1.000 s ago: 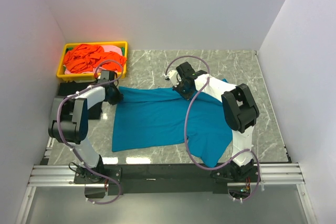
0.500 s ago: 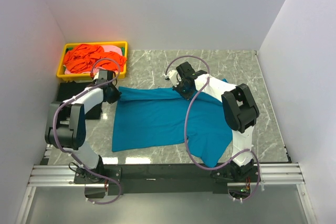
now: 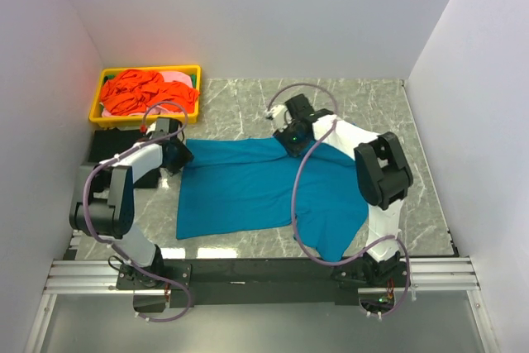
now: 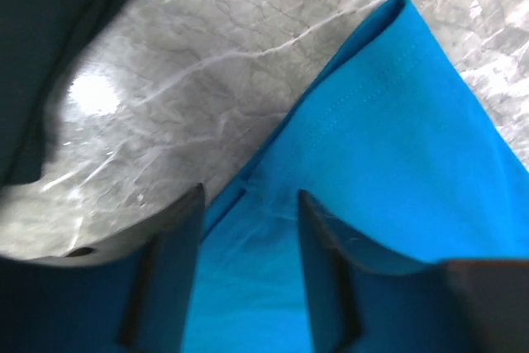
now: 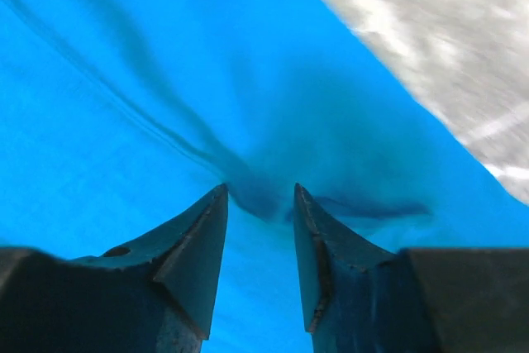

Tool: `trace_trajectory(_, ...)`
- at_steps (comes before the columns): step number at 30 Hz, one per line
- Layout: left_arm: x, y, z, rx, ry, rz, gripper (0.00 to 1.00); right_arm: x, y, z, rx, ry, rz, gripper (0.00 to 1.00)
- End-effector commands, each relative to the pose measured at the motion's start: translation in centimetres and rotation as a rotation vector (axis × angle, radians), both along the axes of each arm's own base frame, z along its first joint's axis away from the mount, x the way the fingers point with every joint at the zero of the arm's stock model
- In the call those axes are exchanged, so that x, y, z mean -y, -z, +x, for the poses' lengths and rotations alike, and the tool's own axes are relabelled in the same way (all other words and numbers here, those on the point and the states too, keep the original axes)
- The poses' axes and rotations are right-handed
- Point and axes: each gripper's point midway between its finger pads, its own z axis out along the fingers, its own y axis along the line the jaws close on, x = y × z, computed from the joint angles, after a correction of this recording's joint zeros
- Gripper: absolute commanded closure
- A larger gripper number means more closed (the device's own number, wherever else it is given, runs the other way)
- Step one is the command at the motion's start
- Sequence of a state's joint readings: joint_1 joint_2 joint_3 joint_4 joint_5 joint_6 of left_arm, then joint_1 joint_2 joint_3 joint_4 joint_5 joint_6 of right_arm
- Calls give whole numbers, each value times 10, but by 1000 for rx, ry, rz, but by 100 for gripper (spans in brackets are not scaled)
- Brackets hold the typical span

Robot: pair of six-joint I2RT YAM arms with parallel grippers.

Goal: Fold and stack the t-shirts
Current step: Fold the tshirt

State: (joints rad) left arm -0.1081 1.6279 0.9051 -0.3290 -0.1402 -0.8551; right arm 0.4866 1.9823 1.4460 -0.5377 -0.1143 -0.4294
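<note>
My left arm (image 3: pixel 136 155) folds at the elbow, forearm reaching toward 1 o'clock. My left gripper (image 4: pixel 248 196) points down, jaws parted. My right arm (image 3: pixel 351 140) stretches from its elbow toward 10 o'clock. My right gripper (image 5: pixel 260 196) also points down, jaws slightly apart.

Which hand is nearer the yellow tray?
Left. The left hand is at a corner of the teal shirt in front of the yellow tray; the right hand is farther right.
</note>
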Motion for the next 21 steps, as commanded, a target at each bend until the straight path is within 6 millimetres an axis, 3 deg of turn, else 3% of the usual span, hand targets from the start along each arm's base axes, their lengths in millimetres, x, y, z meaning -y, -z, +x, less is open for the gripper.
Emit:
trace_trajectory(1, -6, -51, 19, 132, -17, 28, 44, 12, -64, 27, 132, 123, 204, 55)
trace_trajectory(2, -6, -57, 21, 147, -10, 34, 42, 19, -72, 31, 132, 197, 256, 54)
trace_trajectory(3, -7, -64, 22, 162, -6, 41, 40, 38, -88, 46, 180, 269, 305, 54)
trace_trajectory(6, -6, -85, 32, 224, 17, 95, 39, 73, -103, 62, 218, 467, 418, 54)
trace_trajectory(7, -1, -90, 36, 242, 38, 119, 39, 99, -101, 68, 211, 577, 443, 54)
trace_trajectory(10, 16, -90, 48, 245, 120, 138, 40, 143, -97, 76, 195, 758, 481, 54)
trace_trajectory(13, 24, -79, 58, 227, 172, 147, 41, 173, -85, 78, 156, 920, 545, 54)
trace_trajectory(14, 26, -76, 60, 223, 189, 151, 41, 194, -82, 79, 158, 986, 568, 54)
trace_trajectory(17, 29, -66, 68, 215, 220, 164, 41, 210, -77, 84, 124, 1065, 704, 54)
trace_trajectory(21, 32, -53, 76, 197, 250, 172, 42, 216, -59, 91, 69, 1112, 775, 54)
